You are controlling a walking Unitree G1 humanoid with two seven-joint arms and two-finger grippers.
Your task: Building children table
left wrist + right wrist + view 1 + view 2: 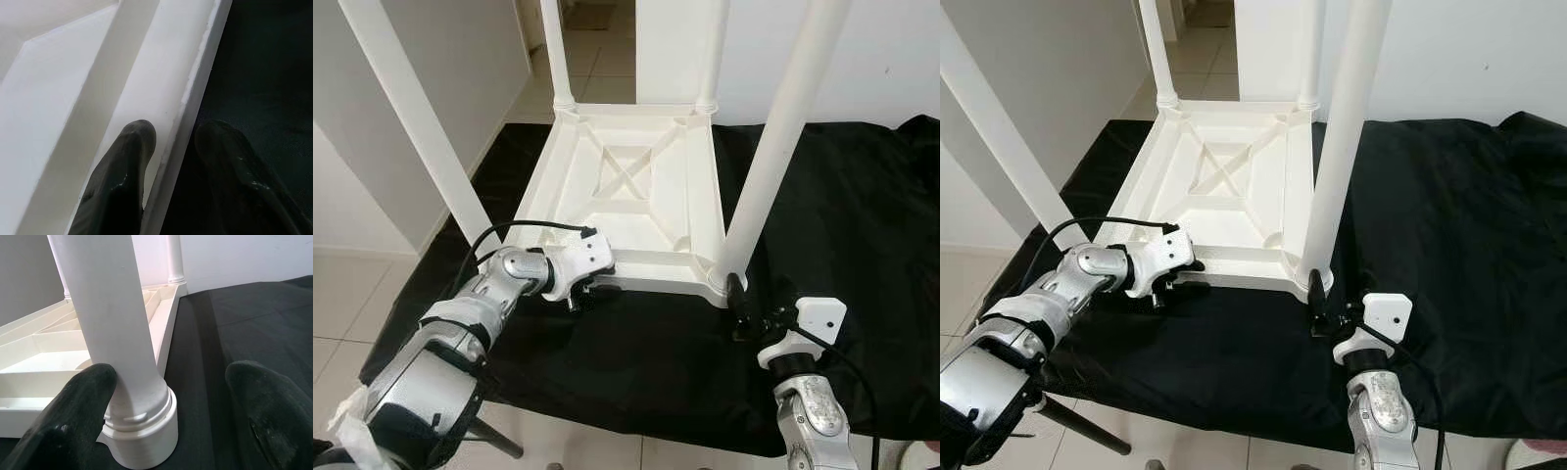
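While straddling the near rim of the upturned children table [636,186], left gripper [590,291] sits at 8 o'clock of the frame: one finger [122,181] inside the rim, the other outside on the black cloth [842,196], nearly closed on that edge. Right gripper [166,421] parked at 5 o'clock, wide apart, holding nothing; one finger [73,421] touching the base of the near right leg [773,147], the other well clear on cloth.

Risks, as judged:
- Thin rim, slick plastic: left grip could slide off if pulled sideways.
- Right gripper off-centre on the leg: closing now likely shoves the leg rather than clamping it, could cock it in the socket collar [146,431].
- Cloth loose and wrinkled: tabletop may skate on it under any push.
- Near left leg [411,117] leaning outward, seating cannot be confirmed; may drop out if frame gets jolted.

Support: table draped in black cloth, tabletop upside down on it, four legs up. Room: white walls, pale tiled floor [342,294], open doorway at 12 o'clock.
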